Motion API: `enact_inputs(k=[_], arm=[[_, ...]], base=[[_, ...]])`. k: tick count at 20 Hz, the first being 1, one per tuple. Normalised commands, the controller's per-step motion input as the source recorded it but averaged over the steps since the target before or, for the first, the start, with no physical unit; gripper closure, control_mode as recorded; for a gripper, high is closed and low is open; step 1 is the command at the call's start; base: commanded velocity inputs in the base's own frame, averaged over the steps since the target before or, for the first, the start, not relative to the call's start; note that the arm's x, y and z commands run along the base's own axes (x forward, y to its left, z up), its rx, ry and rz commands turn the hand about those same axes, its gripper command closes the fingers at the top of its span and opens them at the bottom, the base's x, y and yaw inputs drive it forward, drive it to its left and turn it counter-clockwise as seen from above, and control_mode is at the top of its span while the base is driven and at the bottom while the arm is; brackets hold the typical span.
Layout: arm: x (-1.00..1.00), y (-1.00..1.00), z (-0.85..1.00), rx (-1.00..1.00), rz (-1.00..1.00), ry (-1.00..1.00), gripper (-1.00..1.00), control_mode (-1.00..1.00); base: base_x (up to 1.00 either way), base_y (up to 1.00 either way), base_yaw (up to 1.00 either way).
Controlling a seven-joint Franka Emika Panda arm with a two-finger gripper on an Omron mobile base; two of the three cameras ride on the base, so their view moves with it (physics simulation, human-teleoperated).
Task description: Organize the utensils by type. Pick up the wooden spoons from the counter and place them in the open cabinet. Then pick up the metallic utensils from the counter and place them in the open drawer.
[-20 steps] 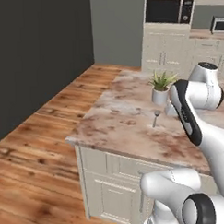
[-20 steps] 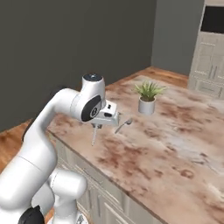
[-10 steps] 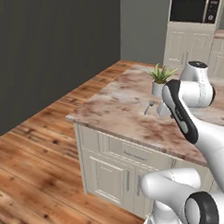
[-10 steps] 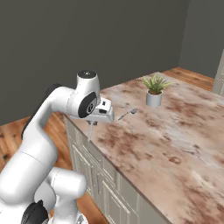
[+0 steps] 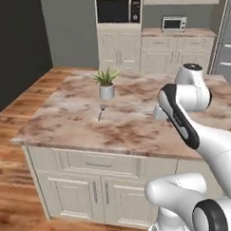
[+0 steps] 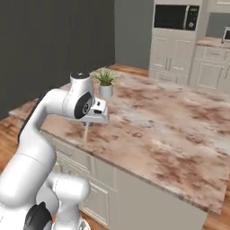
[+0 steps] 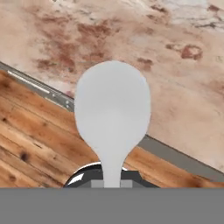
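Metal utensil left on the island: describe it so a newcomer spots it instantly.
On the marbled island counter, find the potted plant. Just in front of it lies the small grey metal utensil, flat on the stone; nothing else that thin and grey lies nearby.

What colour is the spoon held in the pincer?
Plain pale grey; the spoon shows best in the hand view.

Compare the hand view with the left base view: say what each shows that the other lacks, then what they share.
Hand view: the grey wooden spoon close up, bowl outward, its handle running down between the gripper tips, which are shut on it.

Left base view: a potted plant, a metal utensil lying on the stone before it, and a black oven and a microwave on the far wall.

Both: the marbled counter, its edge, and wooden floor.
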Motion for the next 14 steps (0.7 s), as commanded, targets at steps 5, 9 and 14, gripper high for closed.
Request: enact_inputs(k=[5, 9, 14], arm=[[0.0, 0.0, 0.0, 0.0, 0.0, 0.0, 1.0, 1.0], [0.0, 0.0, 0.0, 0.0, 0.0, 0.0, 1.0, 1.0], [0.0, 0.0, 0.0, 0.0, 0.0, 0.0, 1.0, 1.0]], base=[[-0.2, 0.01, -0.92], [-0.12, 0.0, -0.96], [-0.05, 0.0, -0.97]])
